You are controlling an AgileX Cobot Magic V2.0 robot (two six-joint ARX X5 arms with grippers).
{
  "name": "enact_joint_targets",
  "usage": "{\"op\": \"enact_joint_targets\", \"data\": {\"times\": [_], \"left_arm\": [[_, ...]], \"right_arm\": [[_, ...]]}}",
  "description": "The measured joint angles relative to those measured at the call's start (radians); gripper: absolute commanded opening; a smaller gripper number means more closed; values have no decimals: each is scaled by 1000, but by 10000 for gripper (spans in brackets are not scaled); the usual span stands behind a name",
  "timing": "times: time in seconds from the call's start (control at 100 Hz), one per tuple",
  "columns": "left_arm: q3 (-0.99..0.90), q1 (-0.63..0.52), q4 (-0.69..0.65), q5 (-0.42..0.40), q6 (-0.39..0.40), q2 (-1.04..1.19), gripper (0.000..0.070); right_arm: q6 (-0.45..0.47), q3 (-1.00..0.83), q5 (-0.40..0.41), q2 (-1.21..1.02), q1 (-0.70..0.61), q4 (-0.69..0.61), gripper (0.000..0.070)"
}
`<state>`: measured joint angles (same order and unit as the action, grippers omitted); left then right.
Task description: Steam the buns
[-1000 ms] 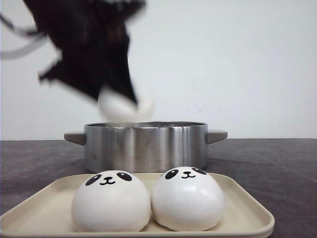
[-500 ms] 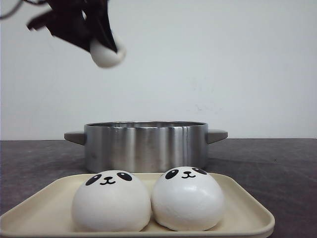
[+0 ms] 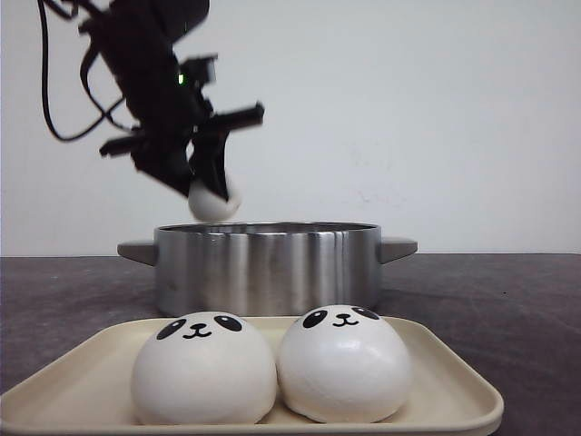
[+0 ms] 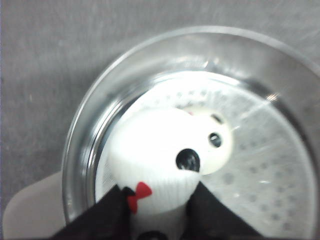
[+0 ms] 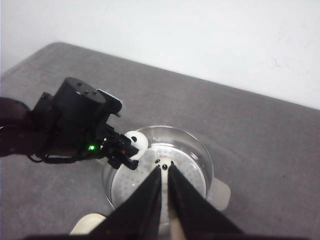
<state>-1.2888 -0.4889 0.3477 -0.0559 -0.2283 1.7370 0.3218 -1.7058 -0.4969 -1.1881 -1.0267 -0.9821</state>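
Observation:
My left gripper [image 3: 211, 193] is shut on a white bun [image 3: 214, 205] and holds it just above the left part of the steel pot [image 3: 268, 268]. In the left wrist view the held bun [image 4: 150, 145] sits between the black fingers [image 4: 112, 210] over the pot's perforated insert [image 4: 260, 165]. A second bun [image 4: 217, 145] lies inside the pot. Two panda-faced buns [image 3: 204, 368] [image 3: 343, 363] sit on the beige tray [image 3: 454, 381] in front. My right gripper [image 5: 165, 170] is shut and empty, high above the pot [image 5: 200, 150].
The pot has grey side handles [image 3: 136, 252] [image 3: 398, 248]. The tray stands close in front of the pot on a dark grey table [image 3: 508, 300]. A white wall is behind. The left arm's cables [image 3: 54, 100] hang at the upper left.
The left gripper with the bun rose up and to the left, then came back down to just above the pot's rim. The tray buns have not moved.

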Motion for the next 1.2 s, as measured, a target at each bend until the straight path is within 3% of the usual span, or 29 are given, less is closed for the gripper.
{"op": "enact_joint_targets", "data": {"times": [0.08, 0.17, 0.44, 0.64, 0.93, 1.05, 1.2], "left_arm": [[0, 8, -17, 0, 0, 27, 547], [0, 12, -23, 1, 0, 43, 599], [0, 14, -42, 3, -11, 45, 596], [-6, 14, 25, 10, -62, 11, 596], [-6, 0, 59, 8, -84, -282, 593], [-6, -7, 91, 9, -78, -410, 592], [-6, -7, 100, 8, -78, -570, 592]], "right_arm": [[0, 0, 0, 0, 0, -11, 13], [3, 0, 0, 0, 0, -30, 13], [24, 0, -3, 0, 0, -59, 13], [26, 6, -6, 0, 0, -122, 13], [109, 207, -10, 0, 0, -155, 13], [175, 358, 61, 0, 0, -78, 13], [246, 568, 228, -3, 0, 64, 16]]}}
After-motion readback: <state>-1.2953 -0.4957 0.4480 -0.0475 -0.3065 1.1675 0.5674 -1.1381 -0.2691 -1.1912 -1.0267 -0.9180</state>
